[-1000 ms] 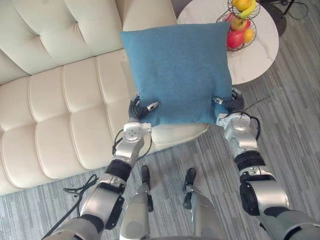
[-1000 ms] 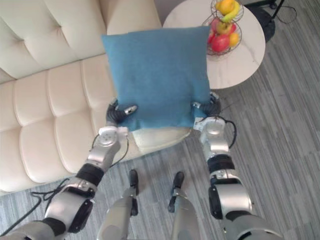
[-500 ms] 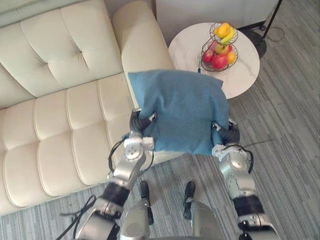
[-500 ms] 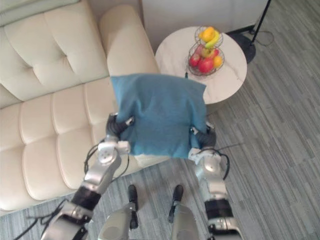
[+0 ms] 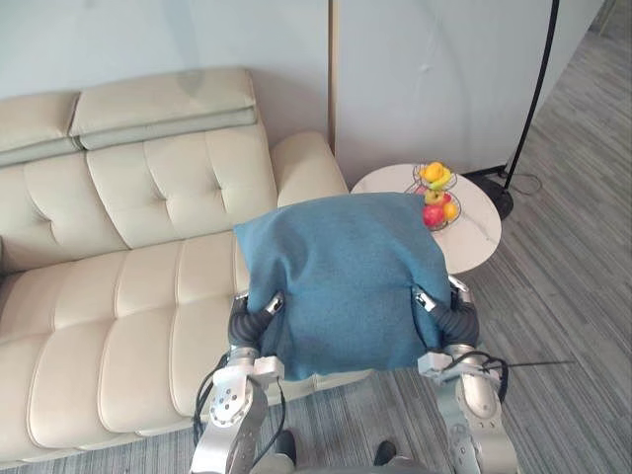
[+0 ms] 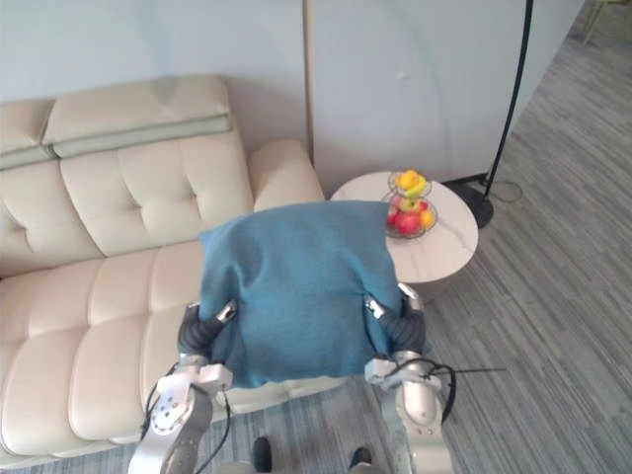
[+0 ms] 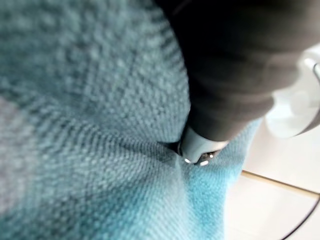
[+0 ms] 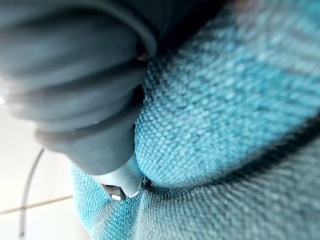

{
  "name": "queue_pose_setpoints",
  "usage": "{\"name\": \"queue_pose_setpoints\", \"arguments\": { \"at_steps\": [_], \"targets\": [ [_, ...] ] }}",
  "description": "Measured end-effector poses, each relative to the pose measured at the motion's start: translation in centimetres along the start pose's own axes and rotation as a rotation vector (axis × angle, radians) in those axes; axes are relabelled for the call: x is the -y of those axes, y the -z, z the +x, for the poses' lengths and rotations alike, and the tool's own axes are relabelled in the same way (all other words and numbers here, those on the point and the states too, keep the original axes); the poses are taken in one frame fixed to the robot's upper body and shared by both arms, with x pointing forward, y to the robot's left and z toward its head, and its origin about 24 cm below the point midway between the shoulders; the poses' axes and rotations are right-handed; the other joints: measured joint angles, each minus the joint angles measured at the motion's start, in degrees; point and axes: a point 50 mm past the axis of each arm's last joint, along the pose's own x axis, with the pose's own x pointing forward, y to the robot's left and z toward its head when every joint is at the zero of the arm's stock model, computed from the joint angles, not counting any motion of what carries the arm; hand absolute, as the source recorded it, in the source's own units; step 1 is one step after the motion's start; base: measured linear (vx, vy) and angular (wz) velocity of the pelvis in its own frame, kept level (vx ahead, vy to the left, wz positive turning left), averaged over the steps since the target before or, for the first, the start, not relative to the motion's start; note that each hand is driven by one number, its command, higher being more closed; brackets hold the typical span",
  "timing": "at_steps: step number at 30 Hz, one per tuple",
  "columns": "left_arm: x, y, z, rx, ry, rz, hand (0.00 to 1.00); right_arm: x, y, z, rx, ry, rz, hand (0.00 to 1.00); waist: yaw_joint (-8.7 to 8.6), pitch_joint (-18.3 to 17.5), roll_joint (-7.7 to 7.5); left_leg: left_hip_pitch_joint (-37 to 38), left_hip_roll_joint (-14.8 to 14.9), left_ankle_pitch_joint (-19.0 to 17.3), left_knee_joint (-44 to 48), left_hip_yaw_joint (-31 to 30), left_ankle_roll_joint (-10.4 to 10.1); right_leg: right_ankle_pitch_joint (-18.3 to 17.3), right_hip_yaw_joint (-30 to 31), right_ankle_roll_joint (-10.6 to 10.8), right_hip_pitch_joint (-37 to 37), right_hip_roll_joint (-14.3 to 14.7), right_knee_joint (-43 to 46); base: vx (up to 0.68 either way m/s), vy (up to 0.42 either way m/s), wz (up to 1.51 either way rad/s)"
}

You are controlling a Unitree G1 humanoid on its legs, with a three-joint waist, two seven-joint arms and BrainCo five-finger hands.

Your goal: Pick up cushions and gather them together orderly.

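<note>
Now: blue cushion [image 5: 341, 281] held aloft at centre, above front edge of sofa [image 5: 128, 286]. Left hand [image 5: 249, 321] pinches its 8 o'clock edge, right hand [image 5: 449, 316] its 4 o'clock. Likely light, soft, saggy; grip lower corners, both sides.

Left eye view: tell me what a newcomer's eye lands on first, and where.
The blue cushion sits in the middle, held up in front of the cream sofa and pinched near its lower corners by the left hand and the right hand. To the right, a round white table carries a wire basket of fruit.
</note>
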Motion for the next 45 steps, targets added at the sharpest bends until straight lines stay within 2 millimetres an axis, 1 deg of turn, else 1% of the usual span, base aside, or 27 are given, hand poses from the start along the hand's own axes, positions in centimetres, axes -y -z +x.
{"name": "queue_pose_setpoints", "arguments": {
  "at_steps": [6, 8, 9, 11, 12, 14, 15, 16, 18, 19, 21, 22, 23, 24, 25, 28, 30, 31, 32, 36, 38, 39, 40, 41, 42, 44, 45],
  "targets": [
    [-0.5, 0.8, -0.9, -0.041, -0.012, -0.006, 1.00, 0.5, 0.8, -1.1, -0.051, 0.009, -0.009, 1.00, 0.42, -0.1, 0.09, -5.4, 0.8, -4.8, 10.2, -4.0, -0.2, -0.1, -4.3, 0.0, 2.4, -0.1, -0.3, -0.02, 0.005, 0.32],
    [-0.5, 0.7, -0.9, -0.040, -0.014, -0.007, 1.00, 0.5, 1.4, -0.7, -0.061, 0.011, -0.014, 1.00, 1.24, 0.0, -0.13, -7.3, 2.3, -6.4, 12.0, -1.6, 0.4, 0.2, -6.2, -0.3, 2.3, -0.6, -0.7, -0.01, 0.027, 0.32],
    [-0.5, 0.8, -0.9, -0.042, -0.015, -0.007, 1.00, 0.5, 1.6, -0.5, -0.067, 0.014, -0.016, 1.00, 1.20, 0.0, -0.24, -7.6, 2.7, -6.5, 12.1, 0.1, 0.9, 0.2, -6.9, -0.2, 2.3, -1.2, -0.8, -0.01, 0.057, 0.58],
    [-0.4, 1.3, -0.5, -0.061, -0.005, -0.001, 1.00, 1.2, 2.3, 0.2, -0.085, 0.039, -0.034, 1.00, 0.30, 0.1, -0.73, -10.4, 4.5, -6.8, 16.6, 4.3, 4.8, 0.7, -10.0, 0.5, 2.2, -4.1, -0.7, 0.01, 0.164, 0.73],
    [-0.3, 1.5, -0.4, -0.067, -0.001, -0.002, 1.00, 1.3, 2.5, 0.4, -0.089, 0.047, -0.038, 1.00, 0.19, 0.1, -0.64, -10.9, 5.6, -6.8, 17.3, 5.2, 4.8, 1.0, -10.6, 1.0, 2.3, -4.9, -0.7, 0.04, 0.262, 0.64],
    [0.1, 1.9, -0.2, -0.081, 0.006, -0.017, 1.00, 1.9, 2.6, 0.7, -0.094, 0.062, -0.063, 1.00, -0.36, -0.4, 0.16, -11.0, 8.2, -6.2, 16.7, 8.2, 3.8, 2.5, -12.4, 3.4, 3.0, -7.1, -1.6, 0.06, 0.296, 0.58],
    [0.6, 2.3, -0.2, -0.094, 0.017, -0.036, 1.00, 2.6, 2.6, 0.7, -0.097, 0.075, -0.098, 1.00, -0.50, -1.2, 1.36, -10.9, 8.9, -3.3, 15.1, 9.1, -0.9, 3.4, -13.5, 5.2, 3.4, -8.3, -2.0, 0.08, 0.401, 0.79],
    [1.0, 2.7, 0.3, -0.110, 0.043, -0.032, 1.00, 3.1, 3.1, 0.7, -0.116, 0.114, -0.113, 1.00, -0.73, -1.2, 0.29, -10.9, 5.3, -3.2, 14.5, 8.6, -1.8, 5.0, -14.3, 5.9, 4.7, -11.2, -3.1, 0.08, 0.420, 0.78],
    [0.7, 2.8, 0.9, -0.116, 0.054, 0.001, 1.00, 3.0, 3.9, 0.7, -0.147, 0.131, -0.104, 1.00, -0.89, -0.8, -1.72, -11.6, 1.8, -5.0, 15.9, 7.6, 0.6, 8.0, -14.7, 5.7, 5.7, -14.6, -3.2, 0.05, 0.365, 0.65],
    [0.5, 3.2, 0.9, -0.132, 0.054, 0.014, 1.00, 3.1, 4.4, 0.6, -0.170, 0.142, -0.101, 1.00, -0.68, -0.7, -1.63, -12.1, 0.8, -7.1, 18.4, 7.0, 1.9, 10.3, -14.5, 5.7, 5.5, -16.2, -0.5, 0.06, 0.394, 0.46],
    [0.3, 3.5, 0.8, -0.149, 0.048, 0.023, 1.00, 3.0, 5.0, 0.4, -0.196, 0.152, -0.103, 1.00, -0.31, -0.5, -1.48, -11.6, 0.0, -9.3, 20.5, 7.2, 3.2, 12.3, -13.4, 4.2, 3.7, -18.7, 5.1, 0.06, 0.410, 0.02],
    [0.0, 3.8, 0.7, -0.159, 0.043, 0.032, 1.00, 3.0, 5.7, 0.7, -0.223, 0.148, -0.120, 1.00, 0.15, -0.3, -1.23, -10.4, -0.9, -10.7, 20.8, 8.2, 4.8, 15.6, -12.2, -0.8, 0.1, -21.3, 11.8, 0.09, 0.478, -0.26],
    [-0.1, 3.6, 0.8, -0.154, 0.046, 0.045, 1.00, 2.9, 6.0, 1.2, -0.233, 0.143, -0.136, 1.00, -0.27, 1.3, -0.38, -8.6, -1.4, -11.7, 20.6, 8.4, 5.9, 12.2, -8.7, -4.6, -3.9, -21.7, 20.2, 0.08, 0.393, -0.24],
    [-0.1, 3.6, 0.8, -0.154, 0.046, 0.046, 1.00, 2.9, 6.0, 1.2, -0.233, 0.144, -0.136, 1.00, -0.33, 1.5, -0.27, -8.5, -1.4, -11.8, 20.6, 8.2, 6.0, 11.2, -7.9, -4.4, -4.4, -21.3, 21.6, 0.06, 0.273, -0.01],
    [-0.2, 3.6, 0.8, -0.153, 0.046, 0.048, 1.00, 2.8, 6.1, 1.2, -0.238, 0.148, -0.130, 1.00, -0.61, 2.3, -0.25, -6.8, -2.3, -12.0, 19.1, 7.9, 5.9, 3.6, -3.0, -0.6, -7.3, -17.4, 28.1, 0.05, 0.239, 0.10],
    [0.0, 3.5, 0.7, -0.154, 0.053, 0.047, 1.00, 2.9, 5.7, 0.9, -0.228, 0.147, -0.132, 1.00, -0.91, 2.6, -1.77, -2.7, -6.4, -10.5, 12.7, 7.8, 7.1, -7.6, 1.0, 3.7, -9.0, -5.9, 29.4, 0.11, 0.254, 0.30],
    [0.3, 3.2, 0.7, -0.139, 0.064, 0.042, 1.00, 2.8, 5.1, 1.1, -0.201, 0.143, -0.131, 1.00, -0.84, 2.2, -2.61, -1.8, -9.2, -9.3, 10.4, 7.7, 8.6, -9.5, 1.0, 2.0, -9.2, -1.7, 23.5, 0.14, 0.098, 0.24],
    [0.5, 2.8, 0.7, -0.123, 0.071, 0.040, 1.00, 2.7, 4.7, 1.2, -0.181, 0.141, -0.130, 1.00, -0.62, 2.1, -2.54, -1.6, -10.8, -9.3, 9.8, 7.2, 8.7, -10.1, 1.9, -2.4, -8.4, 0.3, 18.7, 0.18, 0.046, 0.38],
    [0.8, 2.6, 0.8, -0.112, 0.079, 0.041, 1.00, 2.9, 4.5, 1.0, -0.176, 0.145, -0.133, 1.00, -1.07, 2.1, -1.69, -1.3, -11.3, -9.3, 9.8, 5.7, 8.7, -9.9, 2.2, -3.6, -6.3, 1.0, 15.4, 0.19, 0.046, 0.41],
    [0.9, 2.3, 0.7, -0.097, 0.086, 0.043, 1.00, 3.0, 3.9, 0.1, -0.163, 0.153, -0.129, 1.00, -1.16, 2.2, -1.65, -1.4, -11.2, -9.8, 15.5, 3.4, 7.9, -9.4, 0.0, -3.3, 0.1, 0.7, 10.7, 0.19, 0.017, 0.62],
    [0.8, 2.3, 0.3, -0.100, 0.083, 0.037, 1.00, 2.9, 3.3, 0.0, -0.139, 0.147, -0.129, 1.00, -0.90, 2.4, -1.78, -3.9, -10.2, -11.3, 24.4, 4.0, 5.8, -9.2, -0.1, -3.3, 3.2, 0.6, 8.4, 0.12, 0.000, 0.24],
    [0.8, 2.0, 0.0, -0.092, 0.085, 0.028, 1.00, 2.7, 2.9, 0.0, -0.121, 0.139, -0.129, 1.00, -0.28, 2.6, -2.20, -7.8, -8.8, -12.2, 33.6, 4.5, 5.6, -9.1, 0.3, -3.4, 4.9, 0.3, 6.7, 0.10, 0.056, -0.17],
    [0.9, 1.8, -0.1, -0.083, 0.093, 0.025, 1.00, 2.6, 2.7, 0.2, -0.109, 0.136, -0.125, 1.00, 0.81, 2.6, -2.08, -10.8, -4.5, -15.0, 38.7, 5.1, 7.5, -9.1, 0.9, -3.4, 5.7, 0.8, 6.2, 0.11, 0.057, -0.23],
    [0.9, 1.8, -0.1, -0.083, 0.094, 0.025, 1.00, 2.5, 2.6, 0.2, -0.108, 0.136, -0.125, 1.00, 0.91, 2.5, -2.01, -11.1, -3.0, -15.6, 38.9, 4.8, 7.2, -9.1, 1.0, -3.4, 5.7, 1.0, 6.3, 0.09, 0.088, -0.48],
    [0.9, 1.8, -0.3, -0.084, 0.089, 0.016, 1.00, 2.5, 2.6, 0.3, -0.106, 0.134, -0.126, 1.00, 1.09, 2.2, -1.62, -10.7, 2.3, -15.4, 33.2, 2.6, 5.0, -9.1, 2.4, -3.4, 5.7, 1.2, 6.2, 0.07, 0.098, -0.41],
    [1.0, 1.9, -0.3, -0.087, 0.084, 0.004, 1.00, 2.6, 2.6, 0.3, -0.106, 0.136, -0.132, 1.00, 1.16, 1.7, -0.80, -9.7, 4.9, -11.5, 26.2, 0.0, 4.0, -8.7, 3.6, -2.7, 5.6, 1.6, 6.0, 0.12, 0.188, -0.47],
    [1.2, 2.1, -0.5, -0.097, 0.079, -0.009, 1.00, 2.9, 2.6, 0.2, -0.110, 0.143, -0.142, 1.00, 1.01, 0.6, 0.47, -8.1, 5.2, -8.8, 20.9, -2.3, -1.4, -8.1, 5.5, -0.9, 4.6, 1.9, 5.1, 0.17, 0.268, -0.42]
  ]
}}
